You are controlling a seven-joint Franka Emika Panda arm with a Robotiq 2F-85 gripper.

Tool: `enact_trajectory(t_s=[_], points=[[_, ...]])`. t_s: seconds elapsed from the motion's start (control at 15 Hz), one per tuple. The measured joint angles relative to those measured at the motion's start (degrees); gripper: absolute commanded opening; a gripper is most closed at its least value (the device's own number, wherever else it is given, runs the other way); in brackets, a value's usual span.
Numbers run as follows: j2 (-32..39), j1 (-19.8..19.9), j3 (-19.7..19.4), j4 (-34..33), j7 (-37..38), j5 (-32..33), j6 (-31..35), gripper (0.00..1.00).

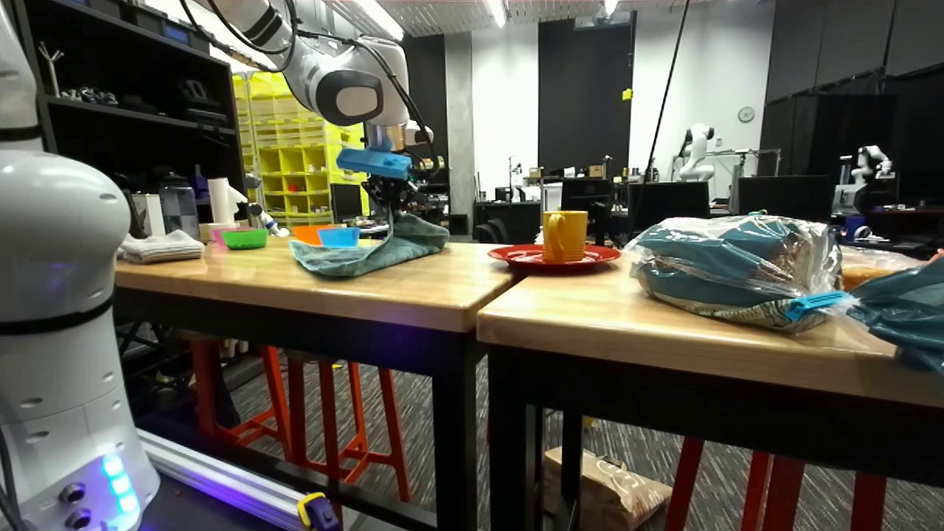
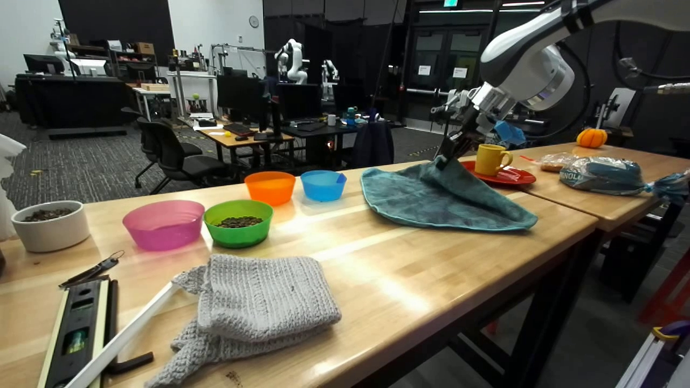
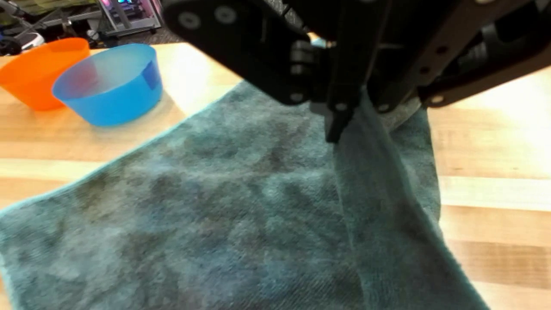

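Note:
A teal cloth (image 2: 426, 202) lies spread on the wooden table, and it also shows in the other views (image 1: 354, 258) (image 3: 224, 215). My gripper (image 2: 444, 159) points down at the cloth's far part and is shut on a raised fold of it. In the wrist view the gripper (image 3: 351, 118) comes in from the top. One dark fingertip (image 3: 337, 127) shows against the cloth; the fold hides most of the other. The pinched part stands up in a ridge, while the rest of the cloth rests flat on the table.
A blue bowl (image 2: 323, 186) and an orange bowl (image 2: 269, 188) stand beside the cloth. A yellow mug (image 2: 489, 160) sits on a red plate (image 2: 520, 177) just behind it. Green (image 2: 238, 237) and pink (image 2: 164, 225) bowls, a grey knitted cloth (image 2: 269, 302) and a bagged loaf (image 1: 737, 265) are farther off.

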State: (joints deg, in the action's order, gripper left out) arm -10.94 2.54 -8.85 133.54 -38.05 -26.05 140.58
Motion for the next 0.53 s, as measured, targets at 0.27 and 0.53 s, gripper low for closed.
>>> enact_trajectory(t_s=[0.27,0.53], points=[[-2.1,-3.3,0.5,2.7,-1.7,-0.2,0.1,0.01],[-3.5,-6.8,1.7,4.0,-2.3,-1.5,1.4,0.01]])
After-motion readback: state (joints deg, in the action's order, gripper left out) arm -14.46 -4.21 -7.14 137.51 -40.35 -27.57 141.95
